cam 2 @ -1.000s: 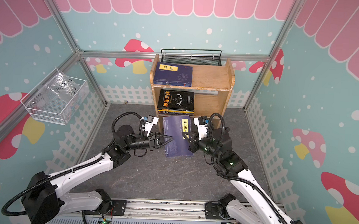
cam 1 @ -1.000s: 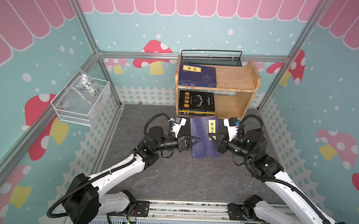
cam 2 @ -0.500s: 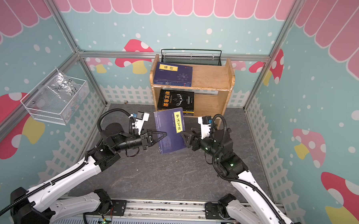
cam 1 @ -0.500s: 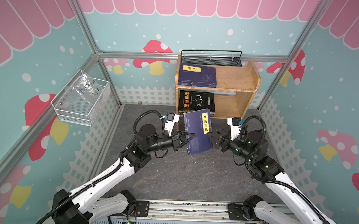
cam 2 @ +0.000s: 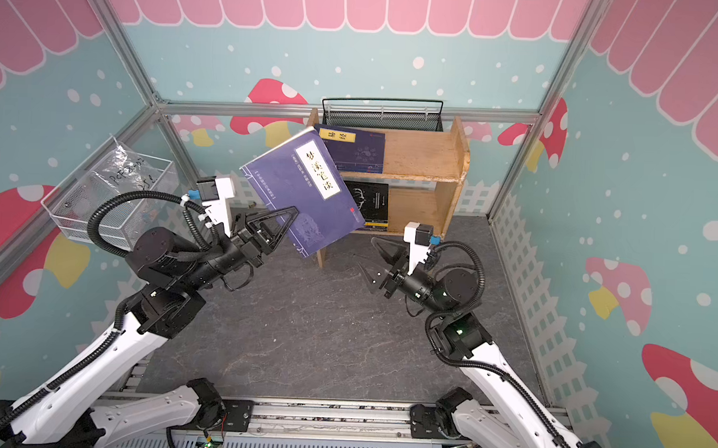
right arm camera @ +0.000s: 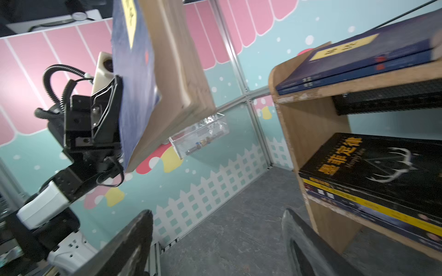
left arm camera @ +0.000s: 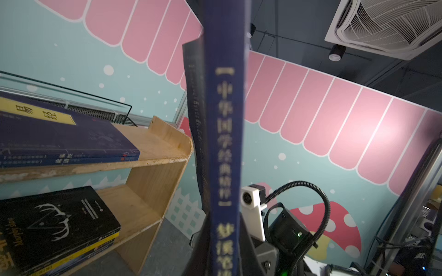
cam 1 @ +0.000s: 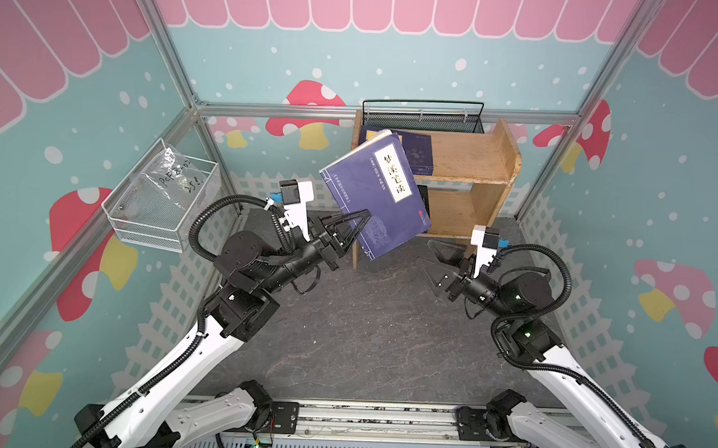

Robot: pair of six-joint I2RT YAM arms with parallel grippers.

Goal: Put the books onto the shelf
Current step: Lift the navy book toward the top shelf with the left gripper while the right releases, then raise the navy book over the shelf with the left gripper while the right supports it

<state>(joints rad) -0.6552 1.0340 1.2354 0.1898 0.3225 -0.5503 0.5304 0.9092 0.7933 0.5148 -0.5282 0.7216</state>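
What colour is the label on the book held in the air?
Pale cream with black characters; label on the navy book, clearest in a top view.

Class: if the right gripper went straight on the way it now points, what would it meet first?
Likely the side panel of the shelf: the right gripper, open, aims just beside it, toward the picket-fence wall. The held book hangs higher. Depth is unclear.

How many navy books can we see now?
3. The held book is clamped in the left gripper, up in front of the shelf; two lie stacked on its top tier, upper book over lower book. The stack under the black book below may hide more.
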